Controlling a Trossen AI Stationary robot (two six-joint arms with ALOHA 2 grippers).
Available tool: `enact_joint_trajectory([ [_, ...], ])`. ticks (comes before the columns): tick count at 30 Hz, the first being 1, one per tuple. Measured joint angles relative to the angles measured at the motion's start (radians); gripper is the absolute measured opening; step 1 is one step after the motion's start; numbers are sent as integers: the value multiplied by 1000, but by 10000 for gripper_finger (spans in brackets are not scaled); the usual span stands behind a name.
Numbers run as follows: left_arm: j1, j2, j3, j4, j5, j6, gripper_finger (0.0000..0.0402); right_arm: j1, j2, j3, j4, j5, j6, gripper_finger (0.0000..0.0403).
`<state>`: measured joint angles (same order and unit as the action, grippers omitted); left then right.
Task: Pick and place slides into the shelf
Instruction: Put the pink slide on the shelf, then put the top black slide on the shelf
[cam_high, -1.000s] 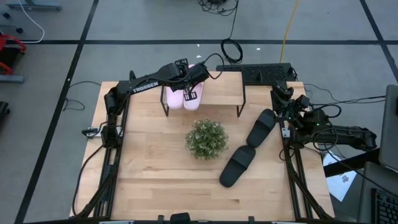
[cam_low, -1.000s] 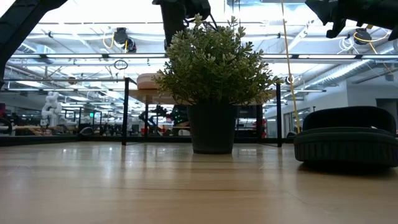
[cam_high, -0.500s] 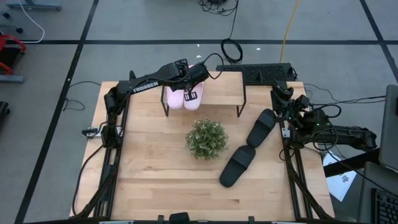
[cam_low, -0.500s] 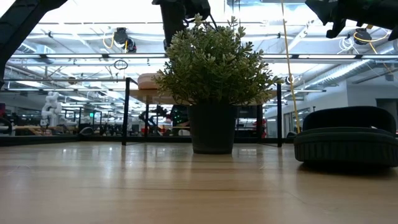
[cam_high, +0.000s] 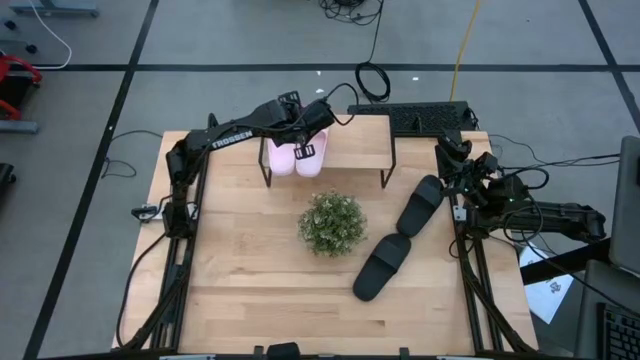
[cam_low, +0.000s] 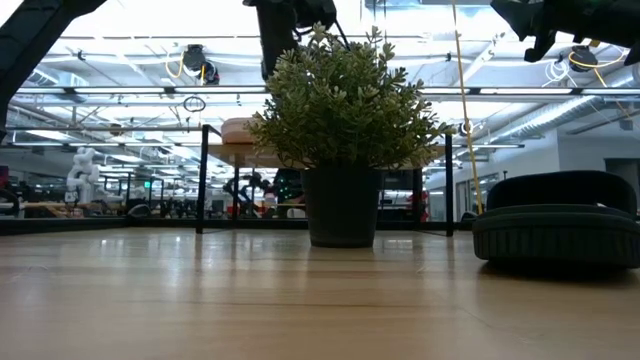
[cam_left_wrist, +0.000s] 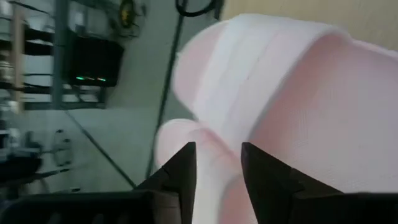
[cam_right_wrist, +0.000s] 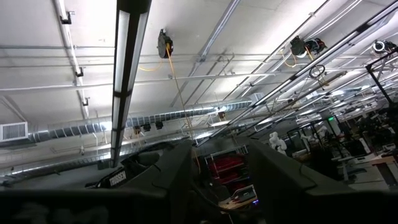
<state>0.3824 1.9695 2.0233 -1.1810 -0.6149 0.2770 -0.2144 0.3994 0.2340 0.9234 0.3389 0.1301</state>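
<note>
Our left gripper (cam_high: 318, 112) hung over the shelf (cam_high: 360, 135), fingers parted a little above the pink slides (cam_high: 297, 155) on its left end. Our right gripper (cam_high: 452, 150), fingers apart, waited at the table's (cam_high: 240, 270) right edge; the black slides (cam_high: 400, 238) lay beside the plant (cam_high: 331, 222).

The one word I can read stands on my own left arm (cam_high: 235, 132): "TROSSEN", in white capitals along the dark link that reaches across the worktop's (cam_high: 250, 270) far left part, seen from above. On my right arm (cam_high: 520, 205) I make out no lettering, and nothing else in these views carries readable text, numbers or signs.
</note>
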Motion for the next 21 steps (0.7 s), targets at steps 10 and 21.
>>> enact_joint_trajectory([
  [10,-49,-263,2,7,-127,-4,134,0,10,19,-42,-97,-17,148],
  [21,-154,-579,2,-56,-97,-252,134,32,180,554,-720,-393,-87,148],
])
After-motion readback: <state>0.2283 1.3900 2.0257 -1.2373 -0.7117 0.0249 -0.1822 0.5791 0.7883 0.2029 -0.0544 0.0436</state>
